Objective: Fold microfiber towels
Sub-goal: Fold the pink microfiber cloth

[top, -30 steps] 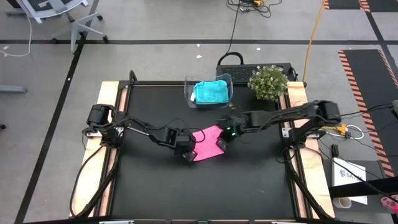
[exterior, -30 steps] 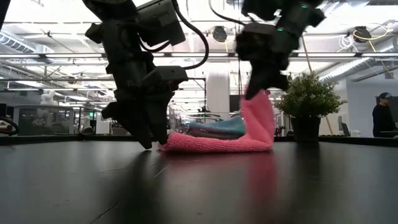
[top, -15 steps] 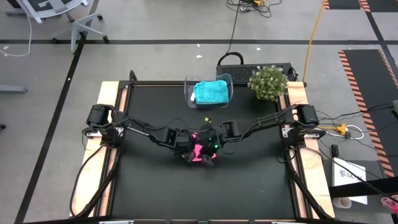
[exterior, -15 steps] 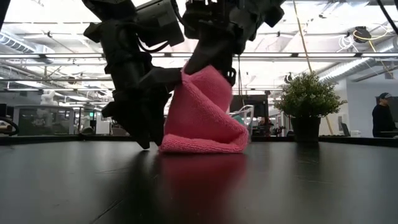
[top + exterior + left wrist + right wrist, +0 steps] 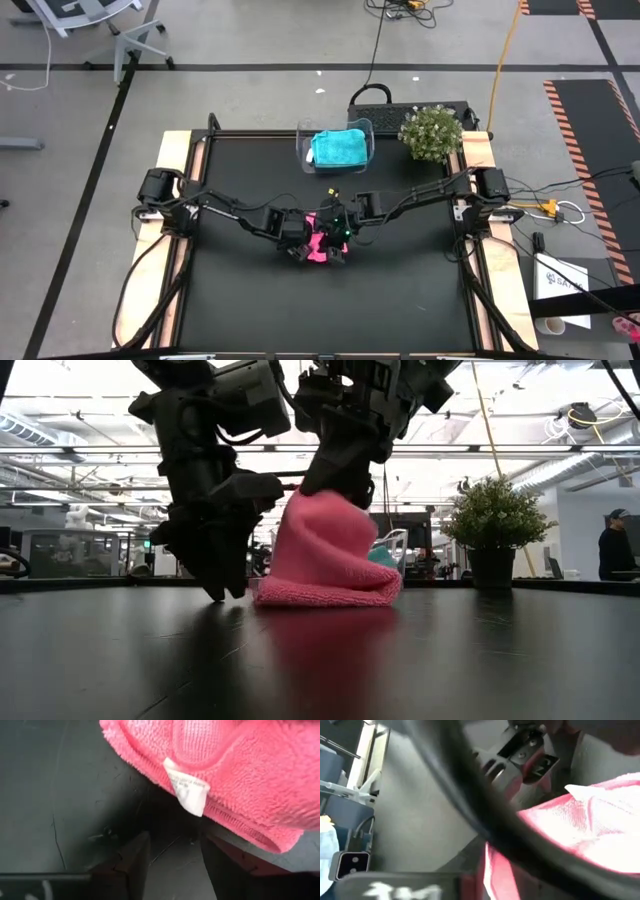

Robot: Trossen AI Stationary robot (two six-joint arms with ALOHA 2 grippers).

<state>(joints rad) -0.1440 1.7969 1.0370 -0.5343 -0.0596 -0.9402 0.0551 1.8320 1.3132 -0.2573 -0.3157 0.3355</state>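
Pink towel [image 5: 328, 555] bunched mid desk [image 5: 250, 300], one side pulled up and folded over itself, base on surface. Right gripper [image 5: 330, 480] on top of raised fold, fingers pinching pink cloth. Left gripper [image 5: 215, 565] low at towel's left edge, fingers [image 5: 131, 865] parted just above desk, white tag [image 5: 186, 787] of towel just beyond them, nothing held. Teal towel [image 5: 338, 148] in clear bin [image 5: 303, 150] at far edge. Potted plant [image 5: 431, 132] far right corner. Person [image 5: 611, 545] in room at right

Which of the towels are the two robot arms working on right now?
The pink towel, mid-table between both grippers. The teal towel lies apart in the clear bin.
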